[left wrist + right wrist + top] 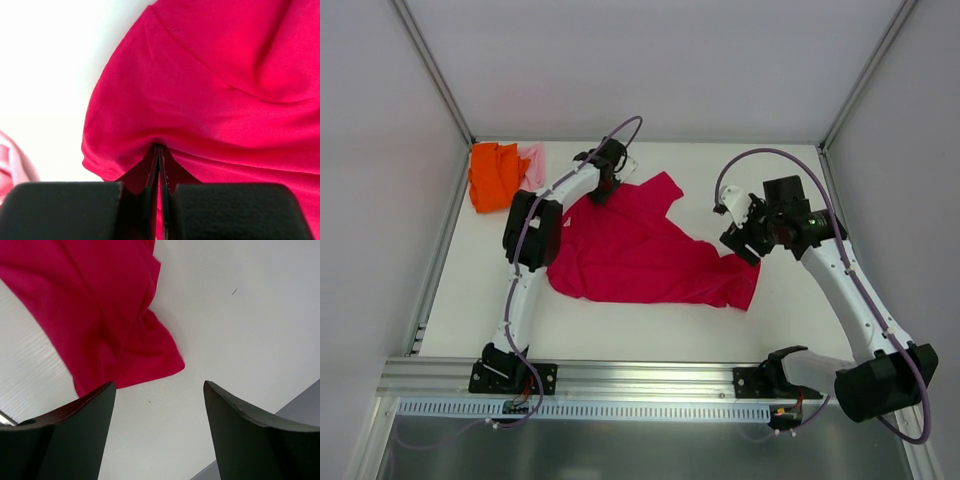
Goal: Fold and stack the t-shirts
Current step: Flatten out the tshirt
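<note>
The crimson-red t-shirt [640,250] lies spread and rumpled in the middle of the table. My left gripper [605,188] is shut on its far left edge; in the left wrist view the cloth [210,100] bunches into the closed gripper [159,152]. My right gripper [742,240] is open and empty, well above the table right of the shirt's near right corner [125,350]. The bright orange t-shirt [494,176] lies crumpled at the far left corner, with the pale pink t-shirt [534,163] peeking out beside it; pink also shows in the left wrist view [12,165].
Grey walls enclose the white table [760,320] on three sides. An aluminium rail [640,380] carrying both arm bases runs along the near edge. The table's right edge [300,400] lies close to my right gripper.
</note>
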